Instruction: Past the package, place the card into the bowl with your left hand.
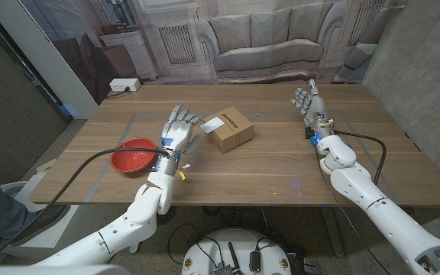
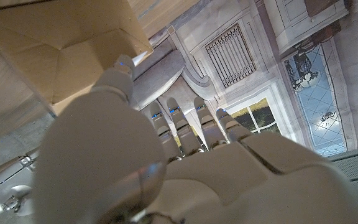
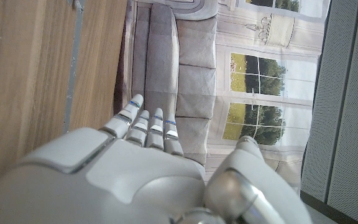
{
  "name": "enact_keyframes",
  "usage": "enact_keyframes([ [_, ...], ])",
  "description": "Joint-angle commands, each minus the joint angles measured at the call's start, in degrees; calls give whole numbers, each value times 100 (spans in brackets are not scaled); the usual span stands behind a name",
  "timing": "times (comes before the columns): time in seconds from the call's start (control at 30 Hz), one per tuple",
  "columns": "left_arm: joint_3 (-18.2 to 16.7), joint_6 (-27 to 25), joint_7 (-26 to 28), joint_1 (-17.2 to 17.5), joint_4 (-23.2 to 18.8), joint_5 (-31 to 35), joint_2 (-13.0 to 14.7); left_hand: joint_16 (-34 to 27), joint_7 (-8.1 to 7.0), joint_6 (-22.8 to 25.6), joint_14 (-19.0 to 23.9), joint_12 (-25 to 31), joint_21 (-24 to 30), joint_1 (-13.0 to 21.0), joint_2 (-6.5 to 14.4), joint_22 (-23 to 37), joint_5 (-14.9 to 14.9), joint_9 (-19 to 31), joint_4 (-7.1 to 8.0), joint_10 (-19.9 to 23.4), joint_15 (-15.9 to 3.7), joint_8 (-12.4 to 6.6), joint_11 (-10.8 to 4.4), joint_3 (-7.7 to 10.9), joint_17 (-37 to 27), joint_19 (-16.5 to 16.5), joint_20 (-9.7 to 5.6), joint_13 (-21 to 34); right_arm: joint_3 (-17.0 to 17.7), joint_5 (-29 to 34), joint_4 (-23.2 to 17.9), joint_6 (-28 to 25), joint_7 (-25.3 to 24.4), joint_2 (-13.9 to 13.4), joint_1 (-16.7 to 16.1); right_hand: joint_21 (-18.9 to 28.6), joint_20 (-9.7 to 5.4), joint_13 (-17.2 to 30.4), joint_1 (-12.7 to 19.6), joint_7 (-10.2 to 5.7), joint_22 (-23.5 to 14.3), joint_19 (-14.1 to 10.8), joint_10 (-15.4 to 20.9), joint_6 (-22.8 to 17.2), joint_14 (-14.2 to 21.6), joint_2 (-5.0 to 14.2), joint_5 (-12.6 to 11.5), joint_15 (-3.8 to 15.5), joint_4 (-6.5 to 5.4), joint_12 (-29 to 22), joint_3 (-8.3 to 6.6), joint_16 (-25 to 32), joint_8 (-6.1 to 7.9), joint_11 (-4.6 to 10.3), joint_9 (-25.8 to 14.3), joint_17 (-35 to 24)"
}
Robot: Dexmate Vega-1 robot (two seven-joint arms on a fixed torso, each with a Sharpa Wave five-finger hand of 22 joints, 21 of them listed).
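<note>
Left hand (image 1: 178, 131), fingers spread and empty, hovers between red bowl (image 1: 133, 155) and cardboard package (image 1: 228, 129); right hand (image 1: 309, 102) open near desk's far right corner.

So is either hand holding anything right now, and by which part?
Nothing is held. The left hand is open beside the cardboard box; the right hand is open too.

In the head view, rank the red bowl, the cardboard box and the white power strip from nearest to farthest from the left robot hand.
1. Cardboard box: just right of the left robot hand, beyond its fingers.
2. Red bowl: on the hand's left; close to the box's distance, so this ranking is tentative.
3. White power strip: at the table's far left corner.
</note>
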State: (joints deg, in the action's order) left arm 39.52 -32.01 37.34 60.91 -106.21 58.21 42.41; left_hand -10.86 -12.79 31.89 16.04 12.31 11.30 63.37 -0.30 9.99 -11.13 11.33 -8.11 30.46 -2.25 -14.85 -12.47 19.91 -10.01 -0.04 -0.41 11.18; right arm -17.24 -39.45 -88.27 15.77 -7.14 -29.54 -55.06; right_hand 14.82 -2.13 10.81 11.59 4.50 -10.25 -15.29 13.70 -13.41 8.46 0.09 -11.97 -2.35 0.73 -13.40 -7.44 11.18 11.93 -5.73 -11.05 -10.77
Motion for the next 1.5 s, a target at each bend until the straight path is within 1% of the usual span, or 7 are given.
enact_keyframes([
  [0.03,145,92,76,-144,239,-243,-187,-18,21,69,64,-6,8,-5,-6,20,28,7,52,79,-845,-21,-7,7,-20,-8,-10,19,26,-25,-61,-38,2,-40,-38,-9,-85,32,19,6,-32,-55,57,-63,45,44,26,8,12,-29,-10,19,-5,6,-13,-32],
  [0.23,189,92,165,-190,323,-311,-241,-19,26,154,85,-1,7,4,5,21,26,8,54,146,-851,-42,-7,8,-18,-11,-7,21,25,-32,-48,-40,27,-46,-24,-18,-83,32,19,5,-32,-58,55,-65,50,47,27,8,13,-26,-7,18,-6,10,-13,-32],
  [0.5,239,76,396,-274,552,-413,-362,-29,25,226,123,-6,7,-5,27,21,24,7,70,192,-843,-58,-9,6,-23,-12,-11,21,19,-47,-4,-52,44,-34,6,-28,-79,32,18,0,-33,-66,53,-63,61,50,28,12,15,-22,-1,19,-10,12,-13,-33],
  [0.87,311,109,587,-480,852,-627,-517,-35,22,301,165,-8,9,-27,39,22,24,6,89,267,-837,-69,-8,-6,-26,-8,-84,21,8,-70,73,-39,57,8,24,-41,-82,32,17,3,-34,-75,60,-63,65,53,29,7,17,-21,5,16,-13,10,-13,-34],
  [1.13,410,208,682,-639,1022,-741,-584,-36,22,333,181,-10,10,-30,49,22,23,5,94,299,-842,-73,-9,-8,-26,-4,-98,22,5,-103,115,-18,139,-1,21,-49,-75,33,17,5,-34,-87,70,-61,71,53,31,8,20,-22,11,15,-16,15,-13,-34],
  [1.37,443,419,992,-697,1199,-873,-626,-45,21,376,222,-17,14,-46,63,22,23,4,108,335,-835,-78,-9,-13,-29,6,-100,21,50,-139,58,-17,79,-1,-34,-54,-75,33,19,-2,-34,-98,85,-70,76,56,31,13,22,-26,14,14,-13,6,-14,-34],
  [1.5,469,458,1042,-711,1222,-904,-615,-46,22,393,236,-20,21,-57,56,21,24,3,112,352,-830,-79,-9,-23,-29,26,-103,21,55,-116,57,16,100,-24,-50,-57,-73,33,19,-4,-35,-101,92,-73,76,58,31,17,23,-28,15,13,-13,5,-14,-34],
])
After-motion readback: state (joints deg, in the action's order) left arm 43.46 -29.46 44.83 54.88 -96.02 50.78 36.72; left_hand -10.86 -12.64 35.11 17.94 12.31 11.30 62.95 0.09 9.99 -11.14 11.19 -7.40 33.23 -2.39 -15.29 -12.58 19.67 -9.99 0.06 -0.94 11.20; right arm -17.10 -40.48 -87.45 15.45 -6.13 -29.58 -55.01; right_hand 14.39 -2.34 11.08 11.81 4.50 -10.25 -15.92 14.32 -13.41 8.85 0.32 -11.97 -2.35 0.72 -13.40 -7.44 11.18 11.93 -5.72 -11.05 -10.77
